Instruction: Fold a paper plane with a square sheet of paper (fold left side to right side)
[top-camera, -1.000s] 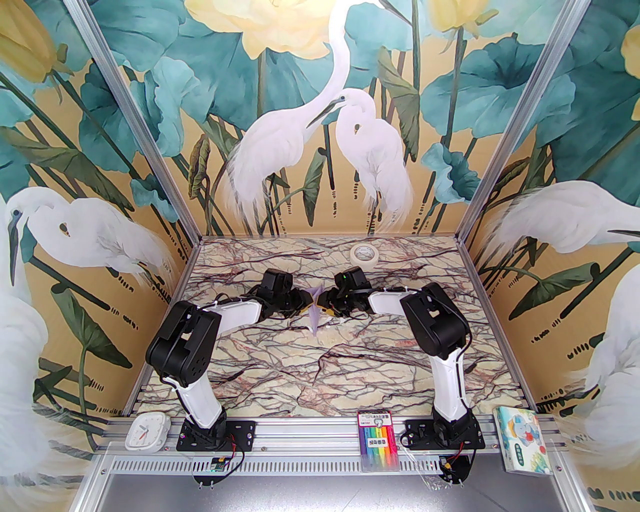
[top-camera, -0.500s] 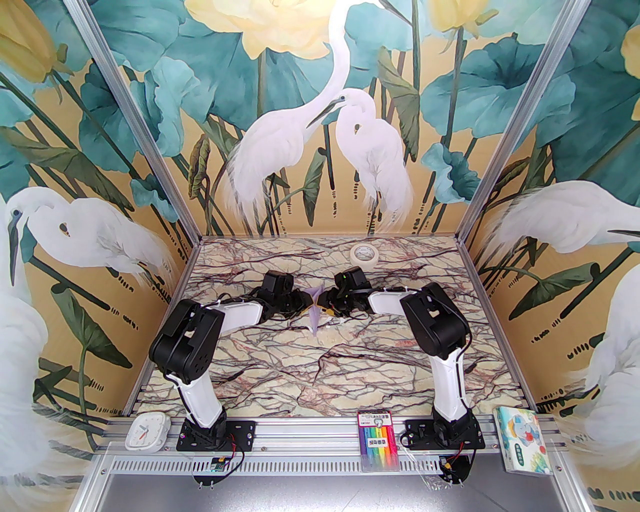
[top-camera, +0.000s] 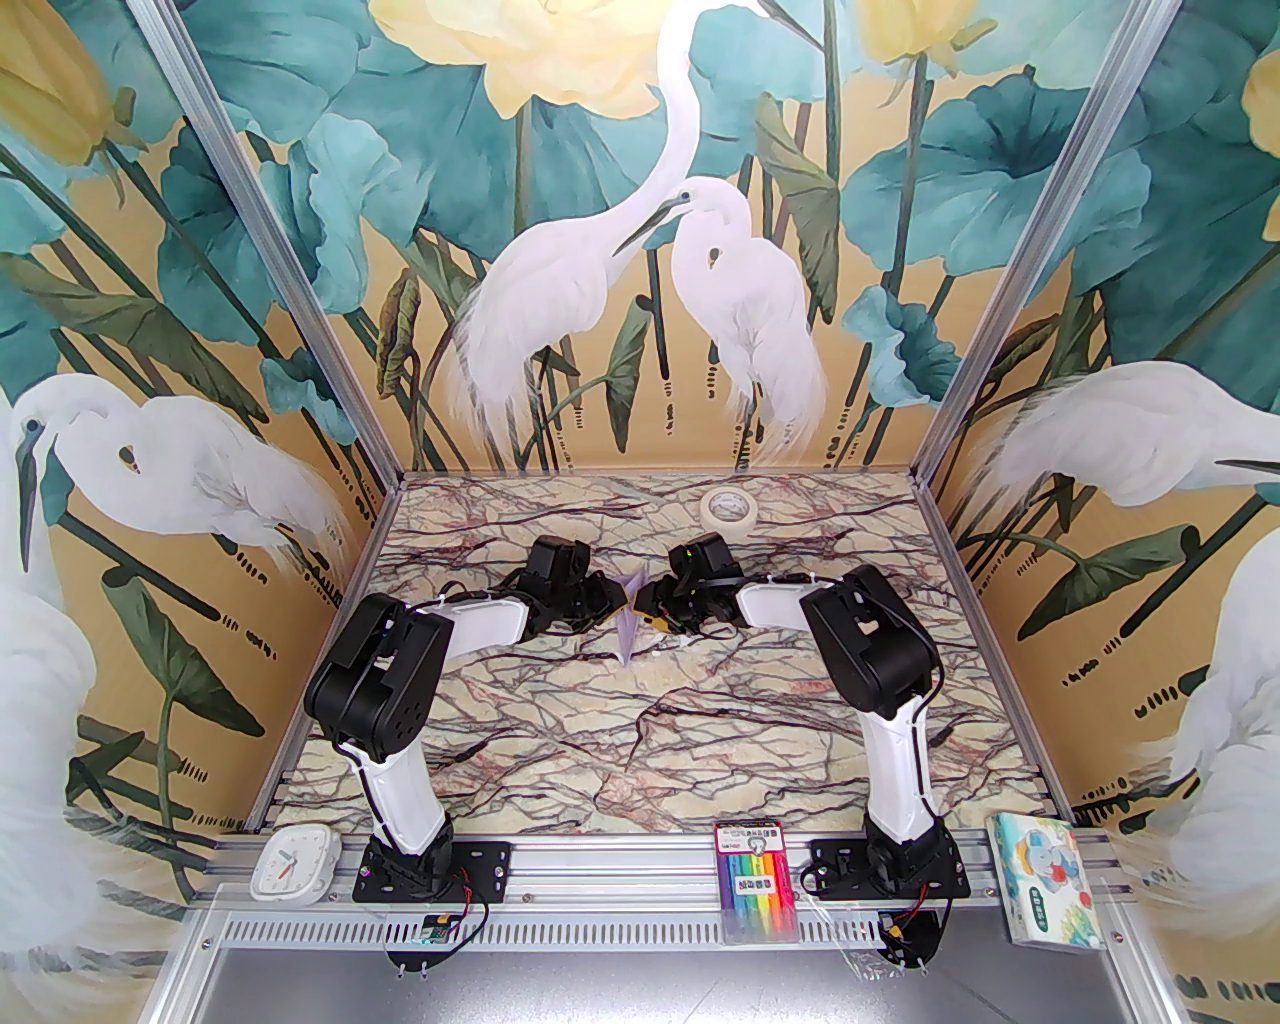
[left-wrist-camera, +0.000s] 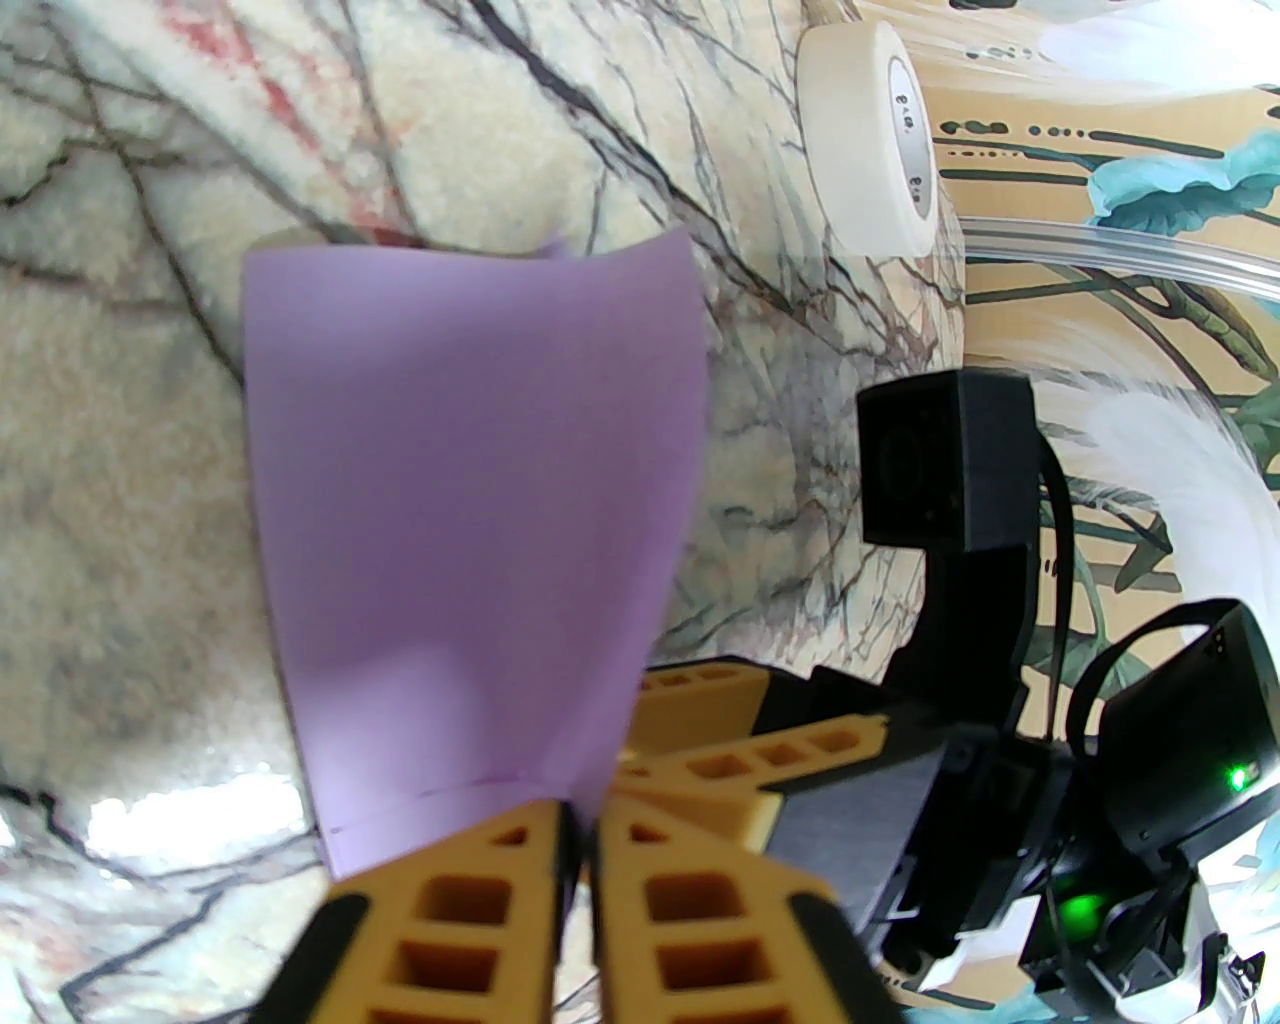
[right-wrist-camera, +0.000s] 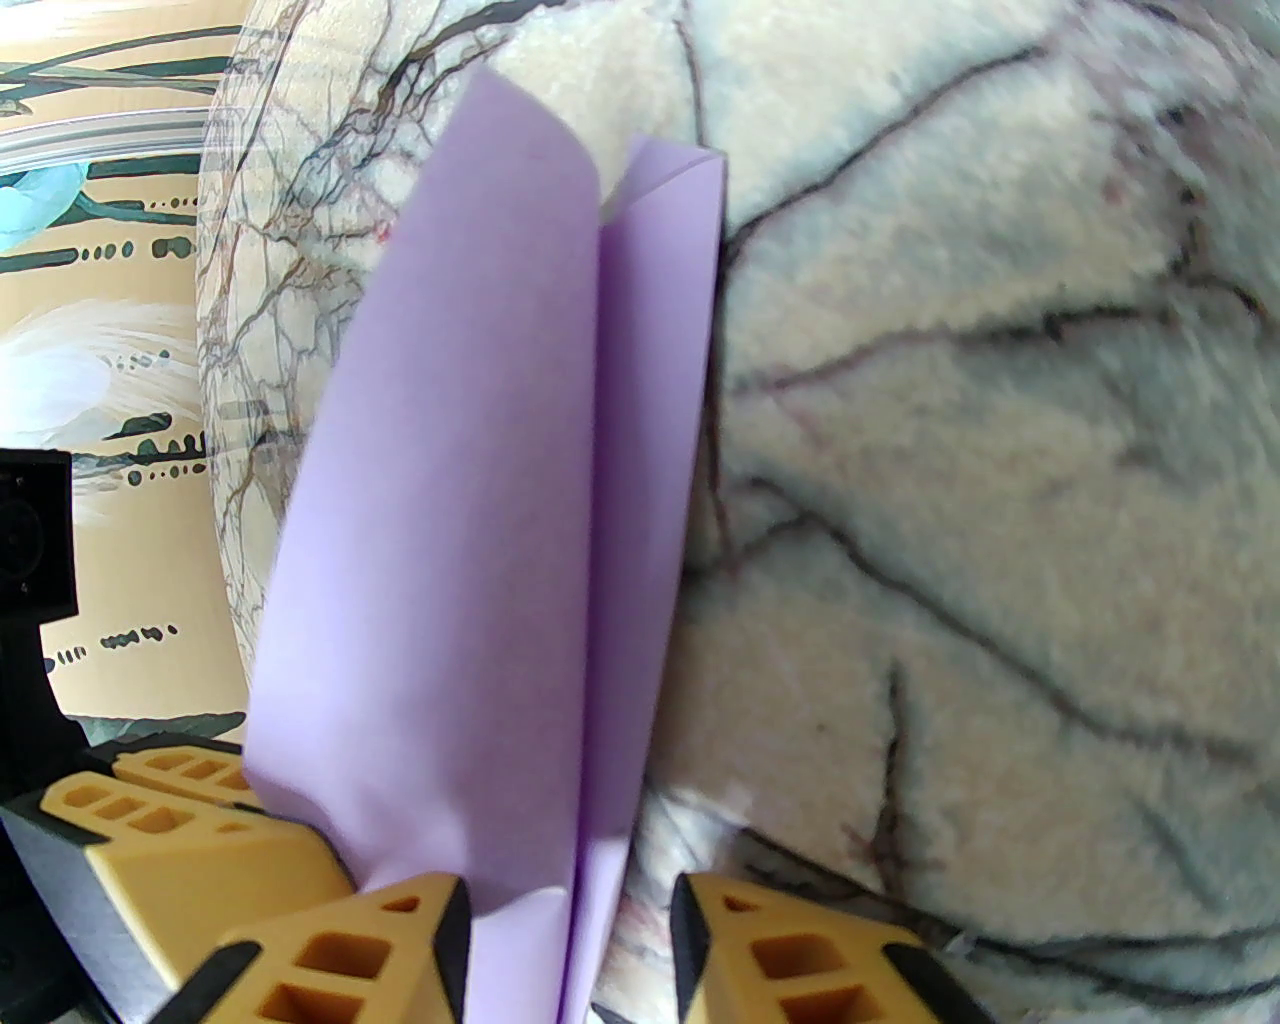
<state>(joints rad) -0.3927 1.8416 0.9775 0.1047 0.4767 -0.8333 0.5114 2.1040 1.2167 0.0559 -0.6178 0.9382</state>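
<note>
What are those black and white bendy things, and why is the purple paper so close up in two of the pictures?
They are two robot arms bolted to a marble-patterned table. One picture looks down from above and behind them. The other two come from little cameras on each wrist, so you see the yellow fingers up close. The left gripper is pinched shut on a purple paper plane. The right gripper has its fingers apart, with the paper between them. A white tape roll lies at the far end of the table.
</note>
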